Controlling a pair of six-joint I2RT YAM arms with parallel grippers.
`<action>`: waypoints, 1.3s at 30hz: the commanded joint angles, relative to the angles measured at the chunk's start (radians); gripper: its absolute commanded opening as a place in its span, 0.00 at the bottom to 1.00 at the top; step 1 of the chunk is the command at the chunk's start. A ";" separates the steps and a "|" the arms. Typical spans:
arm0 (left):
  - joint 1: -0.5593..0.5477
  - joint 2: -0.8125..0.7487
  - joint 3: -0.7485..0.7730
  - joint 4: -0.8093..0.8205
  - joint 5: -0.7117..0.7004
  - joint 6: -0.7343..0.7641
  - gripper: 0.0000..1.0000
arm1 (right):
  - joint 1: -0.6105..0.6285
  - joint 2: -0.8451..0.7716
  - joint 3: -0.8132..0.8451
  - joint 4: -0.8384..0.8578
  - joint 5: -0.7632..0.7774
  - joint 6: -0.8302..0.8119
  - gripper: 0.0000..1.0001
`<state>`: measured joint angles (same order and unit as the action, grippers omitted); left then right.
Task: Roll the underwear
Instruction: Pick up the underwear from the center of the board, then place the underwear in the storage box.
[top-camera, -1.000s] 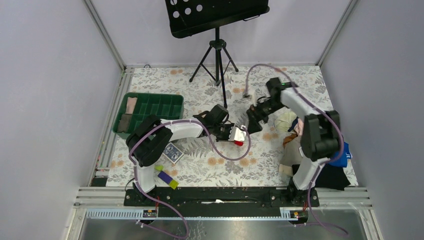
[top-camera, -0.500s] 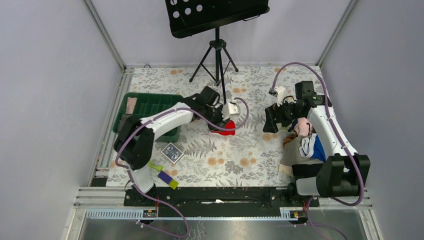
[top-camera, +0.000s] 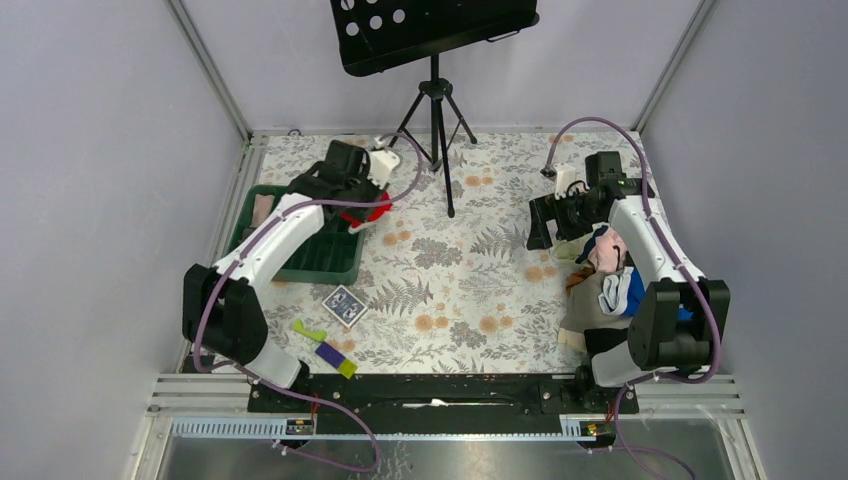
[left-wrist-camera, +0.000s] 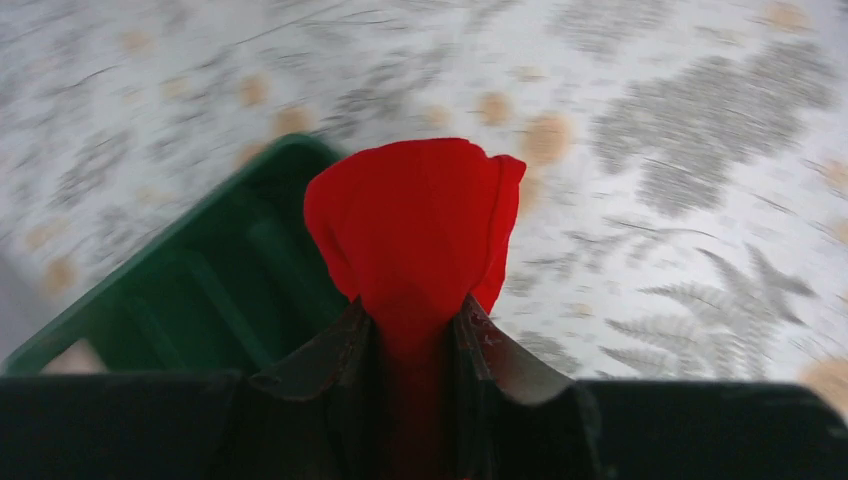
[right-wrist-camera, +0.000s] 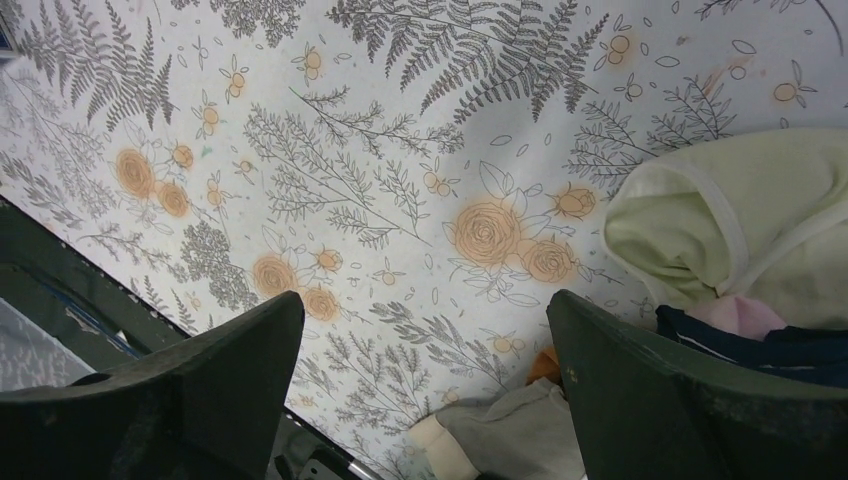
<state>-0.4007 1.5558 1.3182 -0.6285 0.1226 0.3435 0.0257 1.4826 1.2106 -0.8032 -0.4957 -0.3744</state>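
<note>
A lab robot cell, shown by aluminium frame (top-camera: 207, 65) and grey panels (top-camera: 100, 180).

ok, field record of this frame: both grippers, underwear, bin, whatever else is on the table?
left gripper: shut on underwear
underwear: bunched, sticking out past the fingers, at the far right corner of the bin
right gripper: open, empty, above table, next to clothes pile
other: cards in front of the bin, music stand at the far edge
</note>
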 joint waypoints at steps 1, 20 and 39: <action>0.057 -0.079 -0.006 0.161 -0.412 -0.072 0.00 | 0.001 0.024 0.031 0.037 -0.056 0.078 0.99; 0.355 0.046 -0.188 0.591 -0.532 0.073 0.00 | 0.000 -0.151 -0.111 0.073 -0.057 0.087 0.99; 0.451 0.180 -0.249 0.634 -0.358 0.053 0.00 | -0.019 -0.168 -0.152 0.051 -0.079 0.071 0.99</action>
<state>0.0494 1.7229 1.0794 -0.0486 -0.3317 0.4202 0.0109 1.3361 1.0618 -0.7494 -0.5434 -0.2989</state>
